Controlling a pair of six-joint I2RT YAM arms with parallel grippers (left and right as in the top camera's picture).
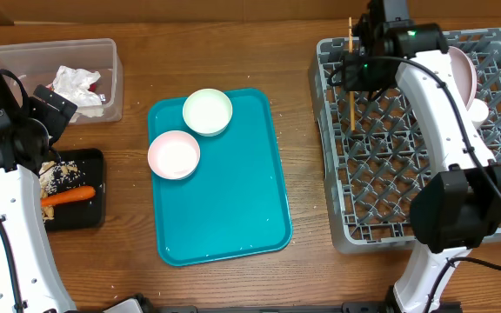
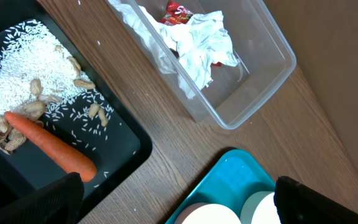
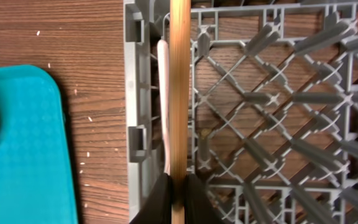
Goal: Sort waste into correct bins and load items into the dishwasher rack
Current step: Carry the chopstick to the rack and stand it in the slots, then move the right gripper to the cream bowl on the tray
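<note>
Closest to the left wrist lens, the left gripper (image 2: 176, 186) shows only as two dark fingers at the bottom corners, spread wide with nothing between them. It hovers above the table's left side.

Below it sits the shallow black tray (image 2: 126, 155), matte and hard-edged. It holds scattered white rice (image 2: 23, 56), beige nut-like crumbs (image 2: 36, 87) and a smooth, tapered orange carrot (image 2: 48, 146). Just beside it stands the clear tub (image 2: 247, 106), thin-walled with rounded corners, holding crumpled white napkins (image 2: 197, 43) and a glossy red wrapper (image 2: 179, 9).

At mid-table lies the teal tray (image 1: 224, 200) with a white bowl (image 1: 208, 111) and a pale pink bowl (image 1: 174, 154) touching at its far left corner, both round and smooth.

On the right is the grey dishwasher rack (image 1: 390, 200), a stiff lattice with upright pegs. A pale plate (image 1: 464, 69) stands on edge near its far right side.

The right gripper (image 3: 179, 182) is pinched tight on a wooden chopstick (image 3: 179, 93); I cannot tell whether it is one stick or a pair. The stick is thin, straight and rigid, and runs straight out from the fingertips. Its long axis lies parallel to the rack's left wall, just inside it, over the first row of cells. A slim pale piece lies alongside it; what it is I cannot tell.

The coming move looks like a release into the rack. The stick is narrow enough to slip through the grid unless it bridges the ribs.
</note>
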